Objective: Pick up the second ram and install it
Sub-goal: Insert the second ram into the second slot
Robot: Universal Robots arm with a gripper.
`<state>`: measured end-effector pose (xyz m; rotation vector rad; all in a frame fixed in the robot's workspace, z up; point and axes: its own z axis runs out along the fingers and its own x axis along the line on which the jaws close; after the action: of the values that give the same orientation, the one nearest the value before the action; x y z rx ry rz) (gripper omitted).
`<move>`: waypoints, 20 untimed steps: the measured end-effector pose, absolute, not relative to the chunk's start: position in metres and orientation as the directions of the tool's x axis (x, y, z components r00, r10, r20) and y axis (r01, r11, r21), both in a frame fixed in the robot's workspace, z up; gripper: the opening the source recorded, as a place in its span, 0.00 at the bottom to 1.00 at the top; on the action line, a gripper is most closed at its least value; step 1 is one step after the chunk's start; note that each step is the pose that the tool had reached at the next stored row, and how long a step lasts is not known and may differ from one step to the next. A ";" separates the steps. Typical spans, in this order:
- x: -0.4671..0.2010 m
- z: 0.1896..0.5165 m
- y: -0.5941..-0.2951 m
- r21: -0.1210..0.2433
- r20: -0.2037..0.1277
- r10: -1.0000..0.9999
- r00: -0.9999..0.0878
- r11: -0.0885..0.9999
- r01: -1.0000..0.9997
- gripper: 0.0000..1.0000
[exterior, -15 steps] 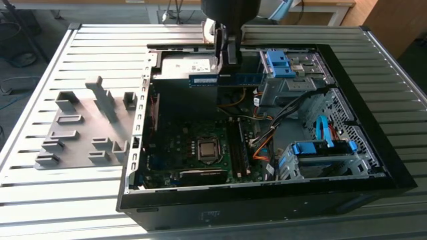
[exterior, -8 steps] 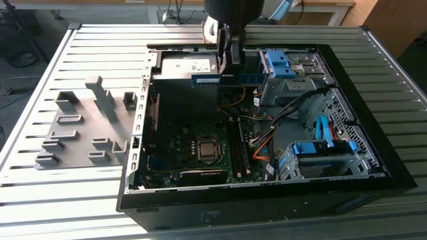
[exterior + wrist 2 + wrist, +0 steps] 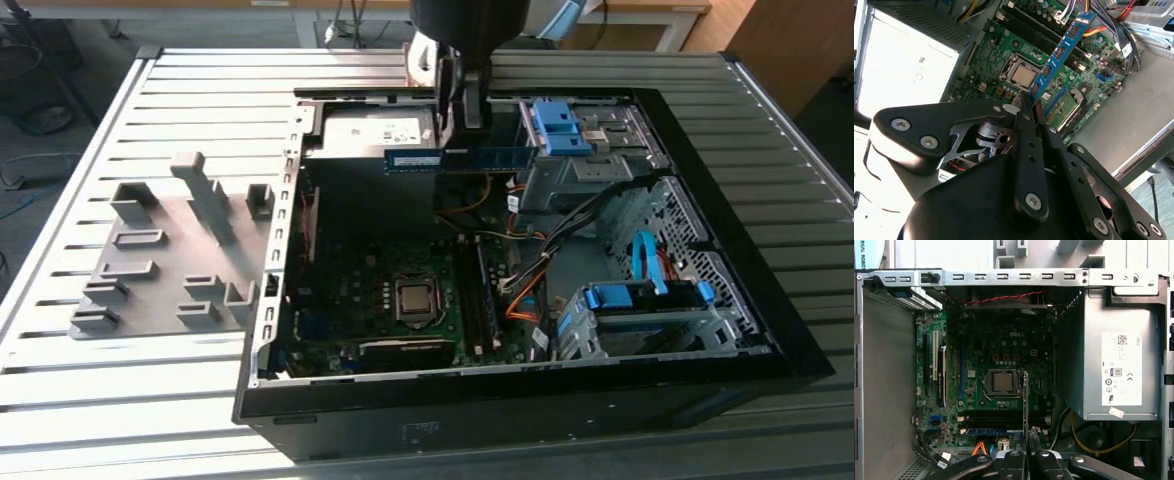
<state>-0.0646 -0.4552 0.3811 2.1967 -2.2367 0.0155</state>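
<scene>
Pinching the second ram (image 3: 1061, 50) by its flat faces in my closed gripper (image 3: 1030, 106), I hold it in the air above the open computer case (image 3: 534, 405), treating it as light, stiff and fragile, with its chips and contacts best left untouched.

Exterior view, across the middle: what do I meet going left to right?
Grey fixture with upright blocks → CPU socket → memory slots → blue drive-bay clip. The second ram, held in the gripper, spans the middle, so it is unplaced.
</scene>
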 end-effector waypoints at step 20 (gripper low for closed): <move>-0.062 0.381 -0.455 -0.003 0.013 -0.986 -0.168 0.168 -0.986 0.14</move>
<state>-0.0615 -0.4551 0.3806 2.0209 -2.3947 0.0161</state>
